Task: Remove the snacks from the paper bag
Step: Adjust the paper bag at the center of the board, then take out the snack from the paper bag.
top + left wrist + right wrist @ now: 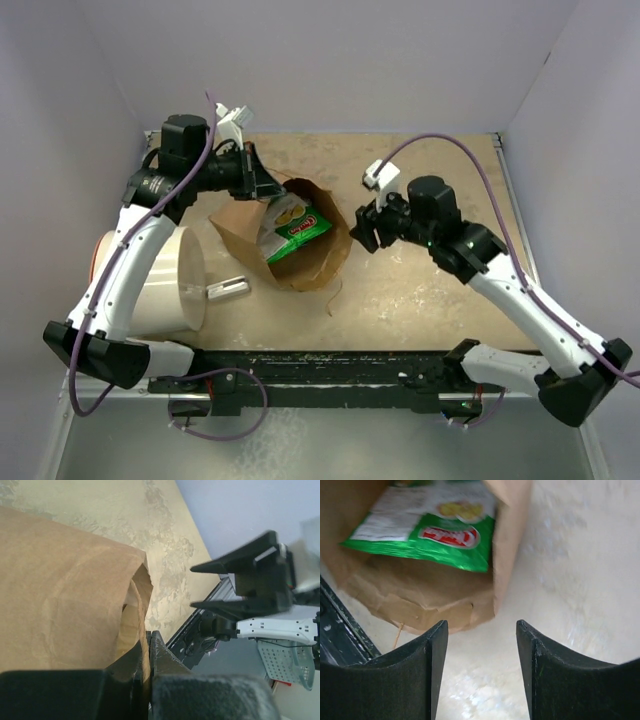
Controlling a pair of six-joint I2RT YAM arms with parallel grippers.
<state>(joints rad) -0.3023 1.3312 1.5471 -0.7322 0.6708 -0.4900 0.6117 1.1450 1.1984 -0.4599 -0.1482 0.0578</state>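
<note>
We see a beige mottled surface (430, 300) and pale walls (350, 60). Our left pincer (149, 639) clamps the paper bag (238, 228) rim; our right pincer (481, 630) stands open, empty. The green snack packet (296, 228) is half hidden inside.

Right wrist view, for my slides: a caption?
Open black fingers face a creased brown paper bag holding a green foil packet.
</note>
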